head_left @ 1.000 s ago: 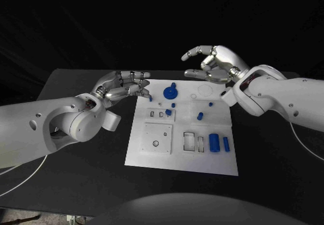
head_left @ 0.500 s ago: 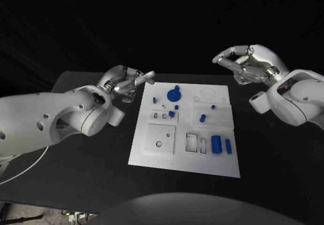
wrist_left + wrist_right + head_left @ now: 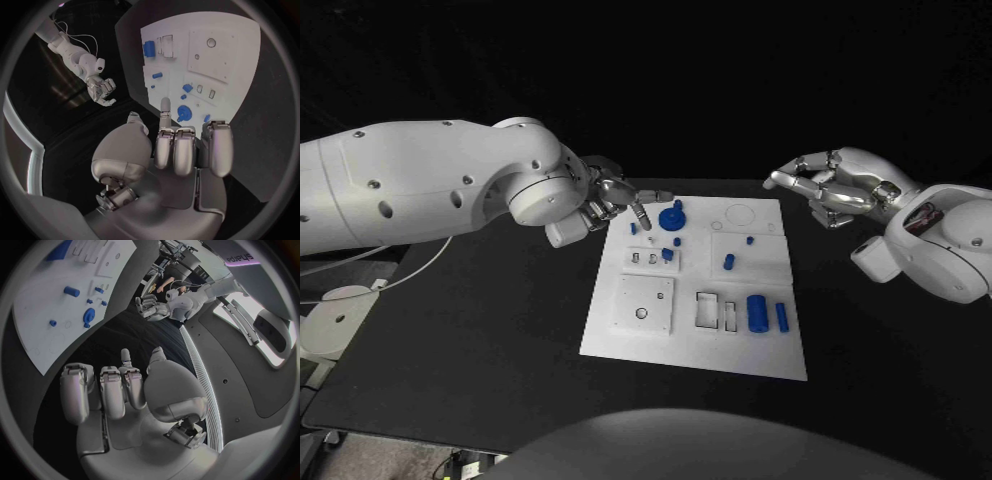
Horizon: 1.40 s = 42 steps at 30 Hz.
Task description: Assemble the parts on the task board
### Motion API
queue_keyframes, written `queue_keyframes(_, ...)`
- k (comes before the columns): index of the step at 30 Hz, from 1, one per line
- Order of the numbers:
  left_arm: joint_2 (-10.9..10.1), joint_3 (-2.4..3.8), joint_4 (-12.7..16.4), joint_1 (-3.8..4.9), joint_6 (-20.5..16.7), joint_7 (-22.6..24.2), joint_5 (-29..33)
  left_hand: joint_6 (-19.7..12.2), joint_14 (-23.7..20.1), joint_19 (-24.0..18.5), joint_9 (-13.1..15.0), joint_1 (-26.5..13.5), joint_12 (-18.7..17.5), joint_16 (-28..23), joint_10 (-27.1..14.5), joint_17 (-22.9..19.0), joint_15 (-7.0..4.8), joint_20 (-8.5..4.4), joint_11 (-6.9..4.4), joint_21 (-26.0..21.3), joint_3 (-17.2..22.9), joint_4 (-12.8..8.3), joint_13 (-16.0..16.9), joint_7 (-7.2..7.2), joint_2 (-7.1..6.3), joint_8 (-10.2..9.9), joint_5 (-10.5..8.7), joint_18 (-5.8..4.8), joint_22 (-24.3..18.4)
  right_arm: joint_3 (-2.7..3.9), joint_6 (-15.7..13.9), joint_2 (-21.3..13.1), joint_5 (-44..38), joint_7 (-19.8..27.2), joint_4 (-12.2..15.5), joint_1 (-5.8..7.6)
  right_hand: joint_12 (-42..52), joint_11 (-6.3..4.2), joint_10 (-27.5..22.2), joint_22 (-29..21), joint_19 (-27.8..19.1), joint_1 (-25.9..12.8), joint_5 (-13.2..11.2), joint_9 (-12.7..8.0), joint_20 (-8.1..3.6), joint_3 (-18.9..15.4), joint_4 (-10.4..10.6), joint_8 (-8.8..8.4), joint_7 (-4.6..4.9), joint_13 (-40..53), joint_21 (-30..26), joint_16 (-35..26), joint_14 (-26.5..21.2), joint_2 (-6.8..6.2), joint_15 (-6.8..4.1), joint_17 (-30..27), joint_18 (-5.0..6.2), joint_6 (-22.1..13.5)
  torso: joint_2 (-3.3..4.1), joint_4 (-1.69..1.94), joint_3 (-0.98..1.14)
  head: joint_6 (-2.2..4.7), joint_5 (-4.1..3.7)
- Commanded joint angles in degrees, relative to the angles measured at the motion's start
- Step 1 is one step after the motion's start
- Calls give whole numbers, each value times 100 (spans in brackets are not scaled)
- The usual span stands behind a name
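- only the right arm has pulled back from the board since the earlier pictures: the left hand (image 3: 615,203) now reaches in over the board's far-left corner, and the right hand (image 3: 831,186) is out past the far-right corner, over the black table (image 3: 473,330).
- left hand: fingers curled in with one stretched toward the board, nothing held. right hand: fingers curled in, also holding nothing.
- white board (image 3: 646,340) lies mid-table. round blue disc (image 3: 672,217) rests near its far-left edge; small blue pegs (image 3: 728,262) are scattered around the middle; a blue cylinder (image 3: 757,309) and a slim blue bar (image 3: 782,317) lie side by side at the near right, long axes running near-to-far.
- key relation: the disc lies just beside the left hand's stretched finger, toward the board's middle; the left hand is clearly the nearer one. the right hand stands well apart from every part.
- judgement: the next pick probably falls to the left hand, at the disc.
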Motion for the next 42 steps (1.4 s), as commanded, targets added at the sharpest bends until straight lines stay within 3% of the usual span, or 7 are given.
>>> queue_keyframes(1,195,-6,-245,-7,787,-1320,786,11,603,122,0,-2,13,14,613,1505,-9,-11,4,61,-47,-4,1504,43,70,-84,111,-98,500,-7,503,100,215,-458,25,-47,22,16,597,1241,-14,10,57,-9,-4,-44,-2,7,6,1508,-21,20,598,89,-2,1509,-58,54,-66,-180,16,1,71)
queue_keyframes(12,487,-11,-790,-244,718,-1443,1816,48,603,278,-29,0,13,14,613,1505,10,5,28,158,-107,-7,1504,71,225,-345,401,-157,788,-12,675,463,588,-667,-40,-207,22,26,597,1212,-94,69,192,-37,4,-98,-7,-33,14,1508,-87,20,598,151,8,1509,-37,21,-34,-512,17,1,281)
queue_keyframes(17,385,-12,-730,-376,505,-1442,2358,42,603,307,-66,130,13,14,613,1505,28,20,48,175,-100,-23,1504,98,282,-523,711,-168,845,-12,666,540,768,-752,-58,-245,22,30,597,1199,-134,119,243,-60,10,-127,-12,-72,16,1508,-120,20,598,172,14,1509,-27,-26,-29,-593,24,1,361)
queue_keyframes(25,134,-11,-565,-743,-622,-1296,3352,-259,603,321,-193,429,13,14,613,1505,124,104,163,180,-58,-32,1504,234,290,-918,1005,-175,878,-12,671,631,1013,-883,-69,-260,22,31,597,1171,-225,461,699,-110,21,-185,-23,-124,8,1508,-189,20,598,208,21,1509,-6,-53,-26,-654,39,1,449)
queue_keyframes(32,-24,-11,-475,-1012,-1281,-1164,3851,-302,603,316,-223,565,13,14,613,1505,163,150,203,171,-40,-36,1504,271,282,-1035,1168,-172,870,-12,676,681,1198,-957,-55,-263,22,29,597,1155,-279,579,972,-129,22,-220,-13,-136,2,1508,-232,20,598,239,22,1509,6,-44,-47,-657,14,1,485)
queue_keyframes(36,-14,-9,-553,-1088,-1461,-1088,3936,-258,603,333,-218,728,13,14,613,1505,158,153,198,178,11,-50,1504,262,274,-1060,1417,-178,902,-12,679,680,1250,-975,-49,-263,22,29,597,1147,-305,638,1179,-141,23,-241,-11,-141,0,1508,-252,20,598,261,23,1509,12,-36,-80,-626,-20,1,428)
queue_keyframes(42,-28,-6,-685,-1129,-1688,-975,3979,-274,603,345,-224,859,13,14,613,1505,154,149,196,182,48,-54,1504,266,239,-1107,1591,-182,921,-12,701,664,1276,-1018,-51,-270,22,28,597,1133,-352,704,1378,-153,24,-257,-13,-146,-2,1508,-290,20,598,275,25,1509,23,-27,-84,-659,-44,1,425)
